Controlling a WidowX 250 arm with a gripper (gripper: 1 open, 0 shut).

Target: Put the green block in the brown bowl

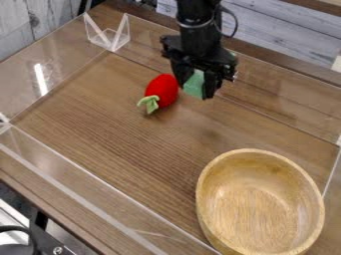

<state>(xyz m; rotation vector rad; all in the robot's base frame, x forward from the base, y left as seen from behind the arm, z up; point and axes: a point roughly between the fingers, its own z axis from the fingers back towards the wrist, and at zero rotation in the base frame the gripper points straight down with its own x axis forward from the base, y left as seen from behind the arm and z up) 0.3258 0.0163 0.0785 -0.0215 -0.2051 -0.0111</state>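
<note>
The green block (197, 86) sits between the fingers of my gripper (198, 82), which is shut on it at the back middle of the table. Only the block's lower end shows below the black fingers, and it seems to hang just above the wood. The brown bowl (213, 204) is a large, shallow, light wooden dish at the front right, well apart from the gripper, with nothing in it.
A red strawberry toy (160, 92) with green leaves lies just left of the gripper. Low clear plastic walls (54, 164) border the table. A small clear plastic stand (107, 35) is at the back left.
</note>
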